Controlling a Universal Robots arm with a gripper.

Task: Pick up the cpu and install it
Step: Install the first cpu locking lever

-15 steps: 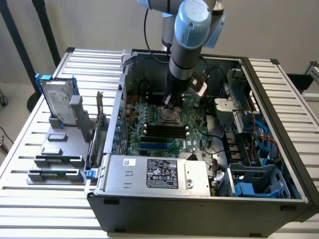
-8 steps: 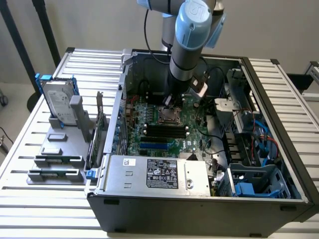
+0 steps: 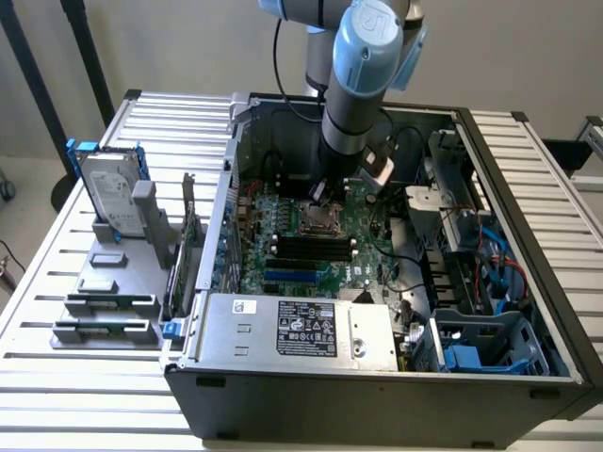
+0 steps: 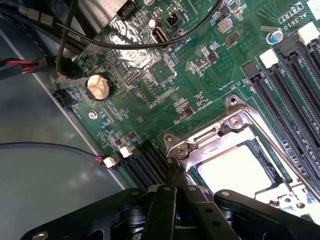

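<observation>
The cpu (image 4: pixel 234 170) lies flat inside the motherboard socket (image 4: pixel 227 131) as a pale, shiny square, framed by the silver metal load plate. My gripper (image 4: pixel 172 184) is shut, its black fingers pressed together with nothing between them. Their tip is at the socket's frame, just beside the cpu's edge. From the exterior view, the arm reaches down into the open computer case, and the gripper (image 3: pixel 321 191) hangs just above the socket (image 3: pixel 318 219) in the middle of the green board.
Black memory slots (image 4: pixel 292 95) run beside the socket. A coin battery (image 4: pixel 97 86) and loose cables (image 4: pixel 75 50) lie nearby. Case walls (image 3: pixel 377 386), the power supply (image 3: pixel 297 328) and drive cages (image 3: pixel 480 344) surround the board. A grey tray (image 3: pixel 155 245) holds a hard drive (image 3: pixel 111 193) and memory sticks (image 3: pixel 104 330).
</observation>
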